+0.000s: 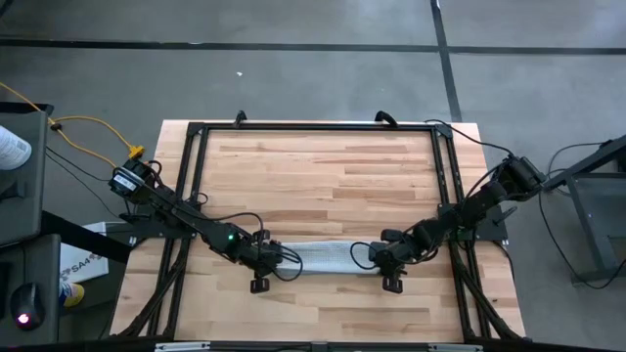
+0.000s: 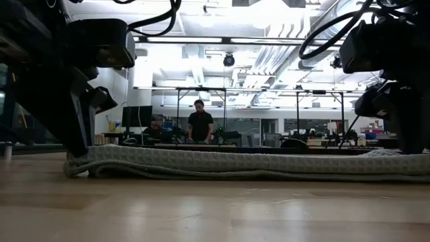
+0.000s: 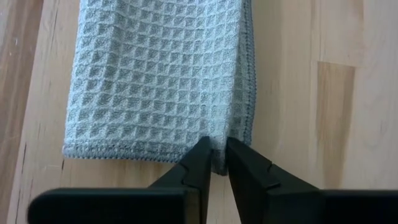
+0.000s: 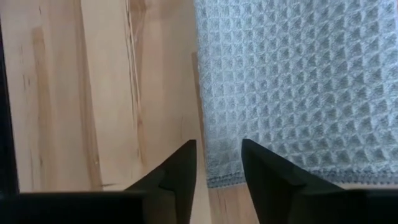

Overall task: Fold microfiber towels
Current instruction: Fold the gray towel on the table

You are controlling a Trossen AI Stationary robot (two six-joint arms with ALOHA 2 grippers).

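Towel point(image 1: 323, 257) is down flat on the table point(image 1: 323, 176), folded into a narrow grey strip running left-right, near the front edge, roughly centred between my two arms. Low view shows it point(image 2: 235, 163) lying as a stacked band with layered edges, no part lifted. Waffle weave is clear in both wrist views.

Left end effector point(image 1: 266, 260) sits at the strip's left end. In its wrist view point(image 3: 216, 163) the fingers point(image 3: 198, 163) stand a narrow gap apart, straddling the stitched hem at the towel's corner point(image 3: 233, 134). Fabric edge is in the gap; can't tell if the pads are still touching it. Not a firm pinch, slightly parted.

Right end effector point(image 1: 384, 260) sits at the strip's right end. Its wrist view point(image 4: 217, 163) shows the fingers point(image 4: 180, 165) clearly spread, wider than the left. One finger is over bare wood, the other over the cloth point(image 4: 298, 87), the towel's edge between them. Open, gripping nothing.

Both arms reach in low from the table's side rails, wrists close to the surface. In the low view they show as dark masses at either end of the towel.

Beyond the table: a person point(image 2: 200, 124) standing in the room behind, among desks and monitors.
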